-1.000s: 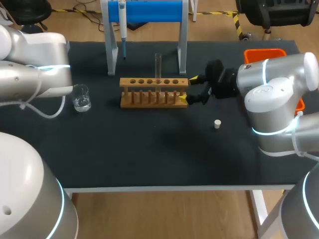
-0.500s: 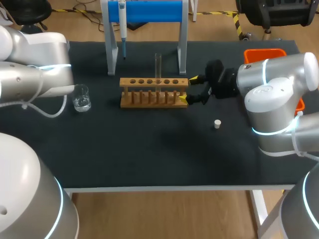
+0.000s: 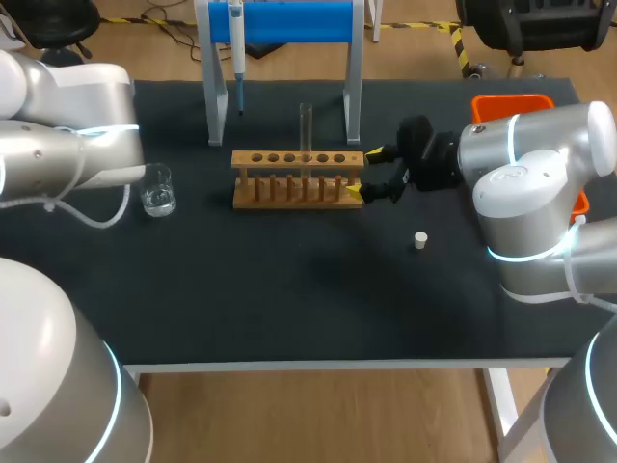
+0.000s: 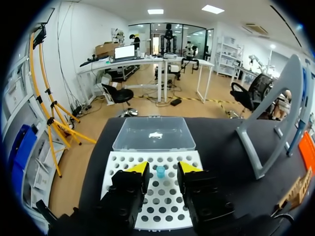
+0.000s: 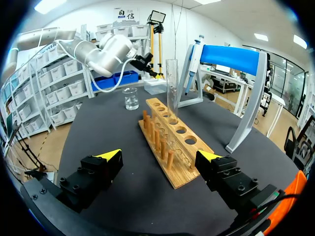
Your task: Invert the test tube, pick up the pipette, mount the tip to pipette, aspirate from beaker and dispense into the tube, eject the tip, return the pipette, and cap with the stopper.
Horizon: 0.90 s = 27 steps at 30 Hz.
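Progress: early.
- The test tube (image 3: 306,125) stood upright in the wooden rack (image 3: 289,190), mid-bench toward the far edge. The inverting step looked finished, though its mouth could not be made out.
- All else appeared to be left: pick up the pipette, mount the tip, draw, dispense, eject, return, cap.

Left to right:
- Left gripper (image 4: 160,169): over the white tip tray (image 4: 167,201) at the bench's left edge. Its fingers were a little apart with one blue tip (image 4: 160,171) standing between them. It touched neither finger as far as could be seen, so nothing was held. The gripper itself was hidden in the head view.
- Beaker (image 3: 157,190): near the left edge, some clear liquid in it.
- Pipette (image 3: 236,43): hanging on its stand (image 3: 280,19) at the far edge, not yet taken.
- Right gripper (image 3: 365,173): low at the rack's right end, fingers spread wide to either side of that end. It was empty, and contact with the wood was unclear.
- Stopper (image 3: 420,240): lying loose on the bench, right of middle, well apart from the tube.
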Available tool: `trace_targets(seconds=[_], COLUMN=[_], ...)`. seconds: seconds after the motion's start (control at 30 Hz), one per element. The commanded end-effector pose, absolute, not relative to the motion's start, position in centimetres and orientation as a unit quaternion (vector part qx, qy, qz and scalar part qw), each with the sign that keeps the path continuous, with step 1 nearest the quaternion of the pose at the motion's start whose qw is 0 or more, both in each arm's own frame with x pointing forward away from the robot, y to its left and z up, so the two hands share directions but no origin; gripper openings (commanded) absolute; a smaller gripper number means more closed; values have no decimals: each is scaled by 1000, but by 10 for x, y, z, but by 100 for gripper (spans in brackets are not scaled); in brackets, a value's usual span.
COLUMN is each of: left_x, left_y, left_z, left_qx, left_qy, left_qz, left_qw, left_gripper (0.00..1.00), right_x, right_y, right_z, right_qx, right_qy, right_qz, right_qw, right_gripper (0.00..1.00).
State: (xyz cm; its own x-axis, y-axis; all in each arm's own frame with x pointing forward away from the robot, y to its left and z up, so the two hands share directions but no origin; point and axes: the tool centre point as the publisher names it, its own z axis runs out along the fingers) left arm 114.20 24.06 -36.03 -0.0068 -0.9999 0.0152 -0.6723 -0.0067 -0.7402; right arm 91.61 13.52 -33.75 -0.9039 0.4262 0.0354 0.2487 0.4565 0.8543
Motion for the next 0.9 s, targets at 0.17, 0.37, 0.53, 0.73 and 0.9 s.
trace_targets(seconds=[0.17, 0.37, 0.53, 0.73, 0.9], left_x=[1146, 1146, 1146, 1147, 1147], left_y=[241, 241, 242, 243, 244], left_z=[-363, -364, -364, -365, -366], left_qx=[-649, -649, -648, -648, -648], left_qy=[647, 647, 648, 649, 650], left_qz=[-288, -286, -284, -281, -280], left_qw=[280, 281, 281, 281, 282], left_gripper=[31, 30, 31, 28, 25], right_x=[916, 916, 916, 916, 916], right_y=[134, 134, 134, 134, 134], right_z=[-337, -337, -337, -337, -337], right_qx=[199, 199, 199, 199, 199], right_qy=[849, 849, 849, 849, 849], right_qz=[481, 481, 481, 481, 481], right_qw=[91, 91, 91, 91, 91], right_gripper=[100, 100, 100, 100, 100])
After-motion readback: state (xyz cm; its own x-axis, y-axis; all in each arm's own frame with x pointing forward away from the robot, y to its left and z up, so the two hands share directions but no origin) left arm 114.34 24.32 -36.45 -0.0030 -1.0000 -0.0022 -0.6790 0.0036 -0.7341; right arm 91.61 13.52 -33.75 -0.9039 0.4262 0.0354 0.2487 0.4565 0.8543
